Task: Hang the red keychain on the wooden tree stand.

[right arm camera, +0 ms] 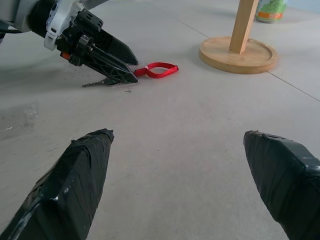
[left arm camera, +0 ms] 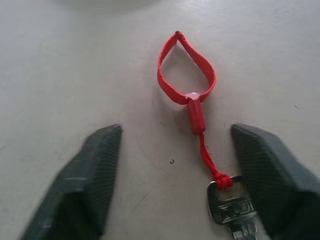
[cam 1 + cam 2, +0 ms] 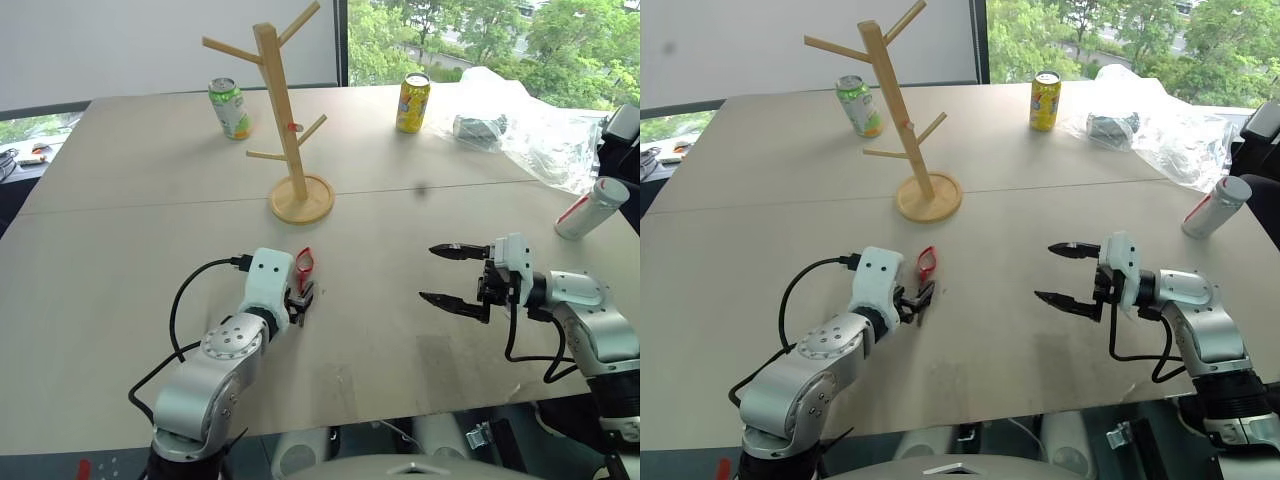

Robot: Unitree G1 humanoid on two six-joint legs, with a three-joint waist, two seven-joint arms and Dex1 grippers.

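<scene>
The red keychain [image 2: 186, 75], a red cord loop with a silvery key [image 2: 229, 210], lies flat on the table in front of the wooden tree stand [image 3: 282, 120]. My left gripper [image 3: 300, 300] is low over the table and open. Its fingers [image 2: 90, 170] stand on either side of the cord's key end, and the key lies close to one finger. The loop [image 3: 304, 264] points away from the gripper toward the stand's round base [image 1: 237, 52]. My right gripper [image 3: 428, 273] hovers open to the right, pointing left, with nothing between its fingers.
A green can [image 3: 230, 108] stands behind the stand to the left and a yellow can [image 3: 413, 102] at the back. A crumpled plastic bag [image 3: 510, 115] lies at the back right. A white and red can [image 3: 592, 208] lies near the right edge.
</scene>
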